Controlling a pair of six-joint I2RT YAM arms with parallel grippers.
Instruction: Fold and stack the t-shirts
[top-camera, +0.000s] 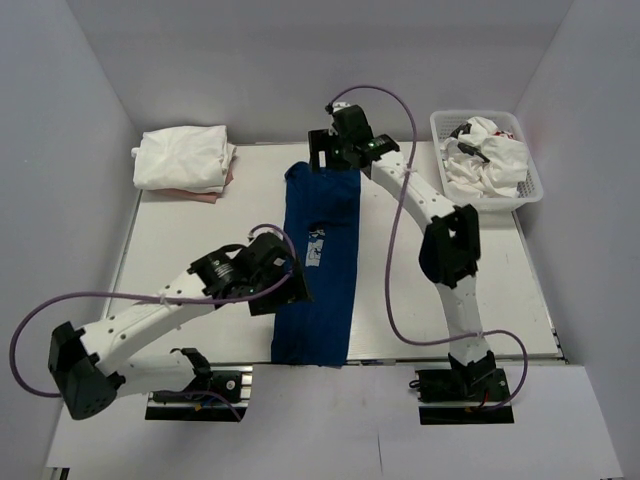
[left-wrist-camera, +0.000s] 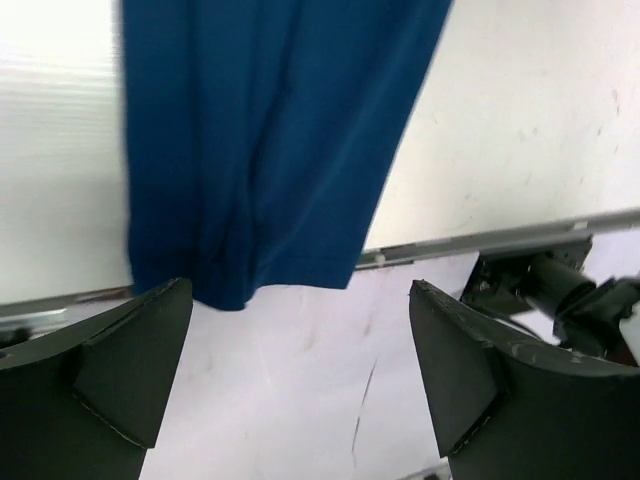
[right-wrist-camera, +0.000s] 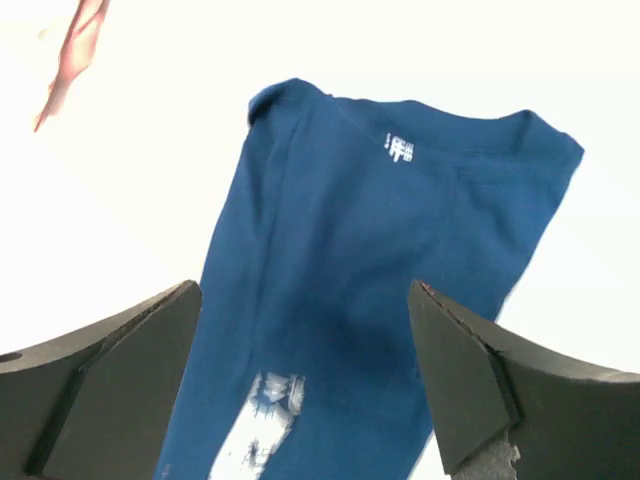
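Work surface: a white flat table (top-camera: 180, 250) carrying a navy blue cloth t-shirt (top-camera: 320, 290) folded into a long strip at centre, its hem overhanging the near edge. A pile of folded white tees (top-camera: 185, 158) lies far left and a white plastic mesh basket (top-camera: 495, 202) far right.

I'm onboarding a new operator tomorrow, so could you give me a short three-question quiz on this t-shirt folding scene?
1. True or false: the navy blue cloth t-shirt lies crumpled inside the white plastic mesh basket.
2. Where on the white table is the pile of folded white t-shirts? A. far left corner. B. near right corner. C. middle of the near edge.
3. Fill in, open or shut: the left gripper and the right gripper are both ___.

Key: 1. False. It lies as a long folded strip down the middle of the table. 2. A. 3. Open.
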